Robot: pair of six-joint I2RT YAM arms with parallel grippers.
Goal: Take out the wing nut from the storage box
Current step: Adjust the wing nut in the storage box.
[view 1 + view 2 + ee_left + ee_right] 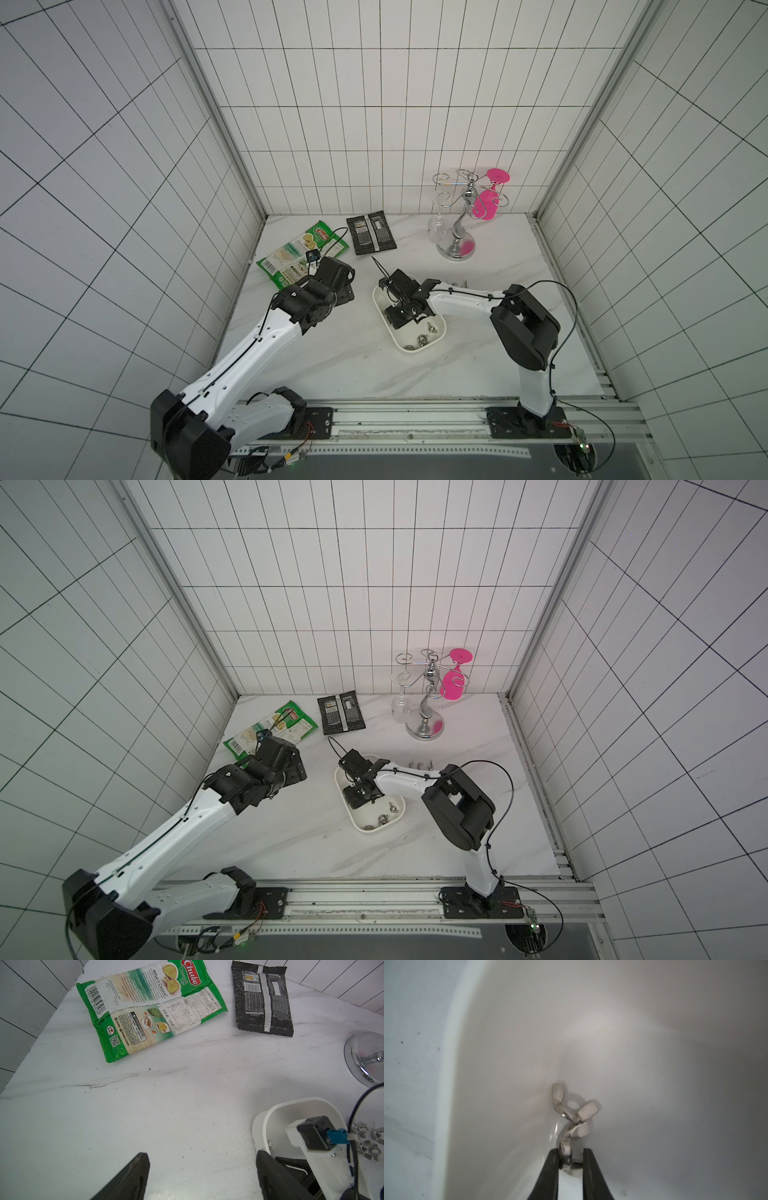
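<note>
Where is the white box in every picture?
Top view: storage box mid-table, nearer the robot than the glass stand.
Top view: storage box, same mid-table spot.
Left wrist: its white wall shows near the glass stand's chrome base.
Right wrist: its inside fills the picture, around the right gripper shut on a wing nut.
Shared landmark: the right gripper dipping into it.

- Green snack packet (149, 1009), far left: "Chuba", "Cassava Chips", "What is Cassava?", "120", "www.chuba.co.id".
- Black packet (262, 999), just right of it: print too small to read.
</note>
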